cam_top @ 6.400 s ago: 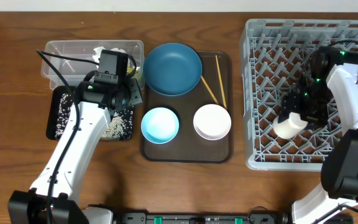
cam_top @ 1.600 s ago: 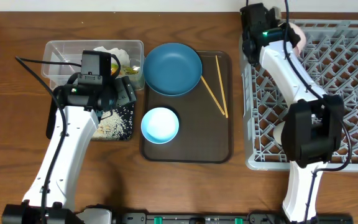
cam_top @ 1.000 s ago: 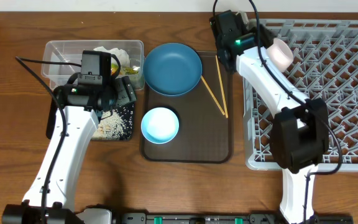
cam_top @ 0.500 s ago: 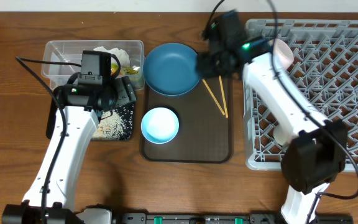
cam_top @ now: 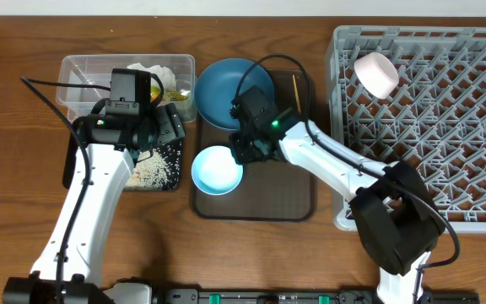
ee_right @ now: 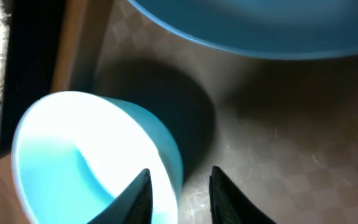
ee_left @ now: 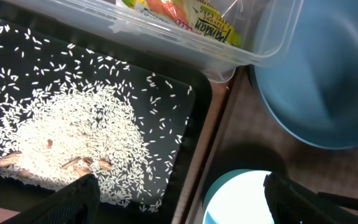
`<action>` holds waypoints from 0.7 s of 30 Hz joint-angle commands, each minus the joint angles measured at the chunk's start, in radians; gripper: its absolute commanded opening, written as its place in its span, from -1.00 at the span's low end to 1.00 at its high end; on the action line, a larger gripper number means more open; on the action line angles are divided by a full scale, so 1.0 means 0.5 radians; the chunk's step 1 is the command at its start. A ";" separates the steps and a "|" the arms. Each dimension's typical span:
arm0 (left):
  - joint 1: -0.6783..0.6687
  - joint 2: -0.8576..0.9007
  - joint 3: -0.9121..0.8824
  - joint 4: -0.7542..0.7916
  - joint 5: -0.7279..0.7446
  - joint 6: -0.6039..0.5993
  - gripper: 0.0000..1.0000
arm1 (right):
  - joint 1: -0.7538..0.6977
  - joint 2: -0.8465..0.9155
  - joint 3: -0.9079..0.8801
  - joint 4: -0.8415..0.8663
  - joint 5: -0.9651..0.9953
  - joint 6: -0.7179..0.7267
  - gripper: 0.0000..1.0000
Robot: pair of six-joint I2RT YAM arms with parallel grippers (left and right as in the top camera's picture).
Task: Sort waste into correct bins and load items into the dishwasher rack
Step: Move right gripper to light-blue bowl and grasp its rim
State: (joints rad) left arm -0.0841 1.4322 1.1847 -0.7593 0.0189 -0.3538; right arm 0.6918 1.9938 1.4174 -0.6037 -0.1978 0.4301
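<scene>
The light blue bowl stands on the brown tray below the dark blue plate. My right gripper is low at the bowl's right rim. In the right wrist view its jaws straddle the rim of the bowl, one finger inside and one outside, with a gap showing. My left gripper hangs wide open over the edge of the black tray of rice. The clear tub holds tissue and a wrapper. The cream bowl lies in the rack.
Chopsticks lie on the brown tray to the right of the plate, partly under my right arm. The rack fills the right side of the table. The left arm stretches over the black tray.
My right arm left the cream bowl in the rack, swung left across the tray and came down at the light blue bowl, its jaws narrowing. The left arm has shifted slightly left and its gripper has opened.
</scene>
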 commanded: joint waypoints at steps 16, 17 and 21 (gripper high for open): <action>0.007 -0.022 0.021 -0.006 -0.024 0.019 0.74 | 0.027 0.100 -0.025 -0.009 0.002 0.046 -0.98; 0.007 -0.022 0.021 -0.006 -0.024 0.019 0.74 | 0.021 0.091 -0.023 -0.021 -0.005 0.053 -0.98; 0.007 -0.022 0.021 -0.006 -0.024 0.019 0.74 | -0.057 -0.033 -0.021 -0.094 0.001 0.050 -0.98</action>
State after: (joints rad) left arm -0.0841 1.4322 1.1847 -0.7593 0.0189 -0.3538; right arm 0.6941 2.0190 1.4117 -0.6292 -0.1917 0.4454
